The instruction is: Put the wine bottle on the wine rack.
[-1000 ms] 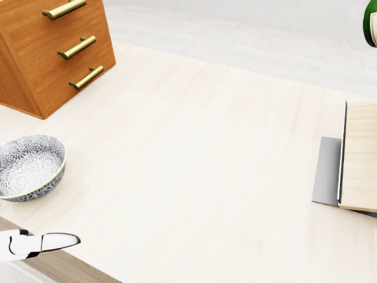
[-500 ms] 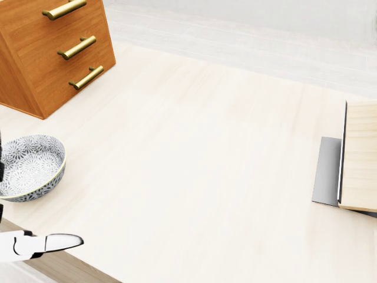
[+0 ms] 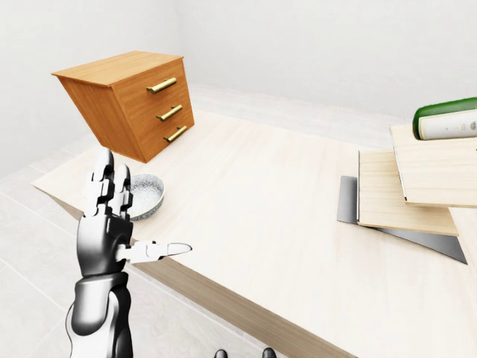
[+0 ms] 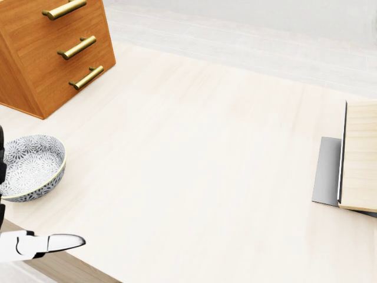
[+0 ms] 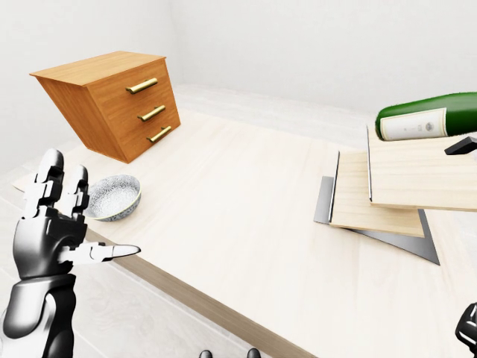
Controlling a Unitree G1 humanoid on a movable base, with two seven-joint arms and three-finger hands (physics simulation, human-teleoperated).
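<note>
So the wine bottle point(image 5: 428, 119) is lying on its side on the top tier of the wine rack point(image 5: 387, 198), at the right of the right-eye view, which makes sense since a rack cradles bottles flat; looks like the task is basically done. The left robot hand point(image 3: 112, 224) is held up near the worktop point(image 4: 194, 153) edge, fingers close together and thumb sticking out, gripping nothing, probably just parked out of the way. Only a dark sliver shows at the right-eye view's lower right, maybe the right robot hand, so I can't tell its state. A patterned bowl point(image 4: 29, 167) and wooden drawer unit point(image 3: 130, 101) sit well apart from the rack.
</note>
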